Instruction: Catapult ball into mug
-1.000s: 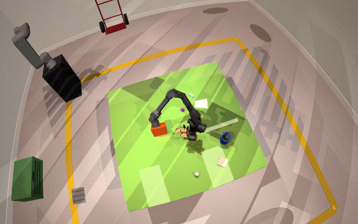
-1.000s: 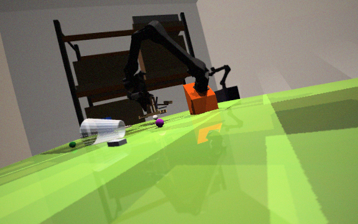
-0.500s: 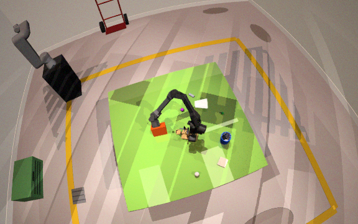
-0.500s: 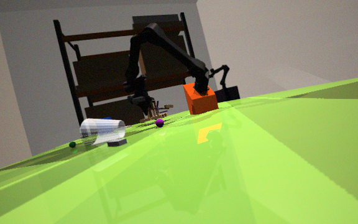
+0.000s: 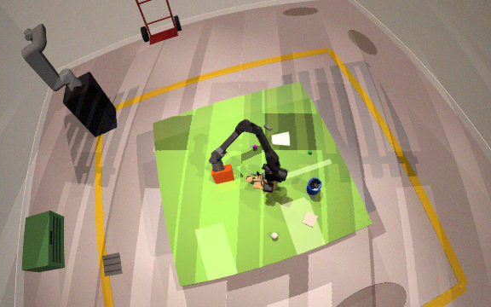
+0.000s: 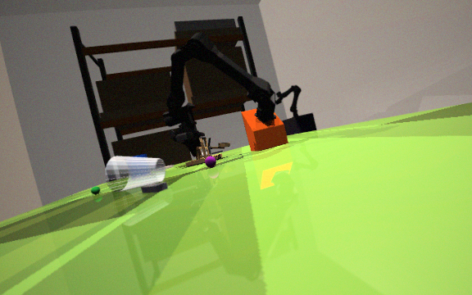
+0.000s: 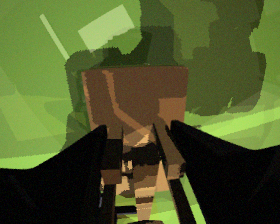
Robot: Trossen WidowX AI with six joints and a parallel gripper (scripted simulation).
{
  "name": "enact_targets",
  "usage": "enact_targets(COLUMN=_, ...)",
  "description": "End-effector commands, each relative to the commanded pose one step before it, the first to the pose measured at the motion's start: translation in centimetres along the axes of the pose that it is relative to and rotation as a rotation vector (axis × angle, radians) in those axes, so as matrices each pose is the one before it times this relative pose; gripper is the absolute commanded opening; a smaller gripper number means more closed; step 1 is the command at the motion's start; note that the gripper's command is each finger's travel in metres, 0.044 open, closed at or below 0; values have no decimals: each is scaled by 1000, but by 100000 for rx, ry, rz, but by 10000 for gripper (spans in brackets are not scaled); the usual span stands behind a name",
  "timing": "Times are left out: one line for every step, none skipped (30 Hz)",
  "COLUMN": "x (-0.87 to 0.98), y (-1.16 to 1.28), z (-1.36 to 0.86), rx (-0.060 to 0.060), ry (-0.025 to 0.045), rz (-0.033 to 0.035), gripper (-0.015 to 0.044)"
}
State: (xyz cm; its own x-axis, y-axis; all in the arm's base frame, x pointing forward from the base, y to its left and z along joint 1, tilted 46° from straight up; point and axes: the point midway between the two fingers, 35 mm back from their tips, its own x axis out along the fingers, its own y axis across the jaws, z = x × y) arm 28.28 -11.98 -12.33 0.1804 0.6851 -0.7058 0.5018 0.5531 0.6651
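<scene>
The tan wooden catapult [image 5: 259,184] [image 6: 204,151] [image 7: 136,90] stands on the green mat, its throwing arm pointing toward the orange block and its flat base end toward the mug side. My gripper [image 5: 268,179] [image 6: 197,150] [image 7: 139,128] points down over it, shut on the catapult's upright frame, with a finger outside each post. No ball shows clearly in the spoon. The blue mug [image 5: 314,193] stands to the right of the catapult in the top view. A white ball [image 5: 274,235], a purple ball [image 5: 255,147] [image 6: 211,161] and a green ball [image 5: 309,152] [image 6: 95,190] lie on the mat.
The arm's orange base block [image 5: 222,175] [image 6: 270,137] is close to the spoon end. A white cup [image 5: 280,139] [image 6: 135,170] lies on its side near a small grey block [image 5: 268,127] [image 6: 154,188]. A pale square [image 5: 310,219] lies in front of the mug.
</scene>
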Motion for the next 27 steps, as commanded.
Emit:
enact_targets(x=-85, y=-14, z=34, rx=-71, ry=-104, rz=-12, gripper=0)
enact_targets(x=0, y=0, z=0, rx=0, ry=0, rz=0, gripper=0)
enact_targets(x=0, y=0, z=0, rx=0, ry=0, rz=0, gripper=0)
enact_targets(x=0, y=0, z=0, rx=0, ry=0, rz=0, gripper=26)
enact_targets(x=0, y=0, z=0, rx=0, ry=0, rz=0, gripper=53)
enact_targets(x=0, y=0, z=0, rx=0, ry=0, rz=0, gripper=79)
enact_targets(x=0, y=0, z=0, rx=0, ry=0, rz=0, gripper=105)
enact_targets(x=0, y=0, z=0, rx=0, ry=0, rz=0, gripper=131)
enact_targets(x=0, y=0, z=0, rx=0, ry=0, rz=0, gripper=158)
enact_targets(x=0, y=0, z=0, rx=0, ry=0, rz=0, gripper=184)
enact_targets(x=0, y=0, z=0, rx=0, ry=0, rz=0, gripper=210)
enact_targets(x=0, y=0, z=0, rx=0, ry=0, rz=0, gripper=236)
enact_targets(x=0, y=0, z=0, rx=0, ry=0, rz=0, gripper=262)
enact_targets(x=0, y=0, z=0, rx=0, ry=0, rz=0, gripper=289)
enact_targets(x=0, y=0, z=0, rx=0, ry=0, rz=0, gripper=315)
enact_targets(x=0, y=0, z=0, rx=0, ry=0, rz=0, gripper=341)
enact_targets(x=0, y=0, z=0, rx=0, ry=0, rz=0, gripper=368)
enact_targets(x=-253, y=-11, z=45, rx=13, ry=-26, rz=-42, gripper=394)
enact_targets(x=-767, y=-31, z=122, rx=38, ry=-70, rz=-116, gripper=420)
enact_targets(x=-1298, y=-47, z=156, rx=58, ry=-88, rz=-162, gripper=440)
enact_targets(x=-1717, y=-51, z=112, rx=65, ry=-64, rz=-151, gripper=440)
enact_targets(x=-1769, y=-36, z=7, rx=53, ry=-11, rz=-81, gripper=440)
enact_targets(x=-1772, y=-17, z=-100, rx=36, ry=39, rz=-5, gripper=440)
enact_targets(x=-1378, y=2, z=-150, rx=16, ry=60, rz=48, gripper=440)
enact_targets(x=-830, y=9, z=-121, rx=4, ry=48, rz=51, gripper=440)
enact_targets(x=-277, y=4, z=-46, rx=0, ry=18, rz=21, gripper=440)
enact_targets(x=0, y=0, z=0, rx=0, ry=0, rz=0, gripper=440)
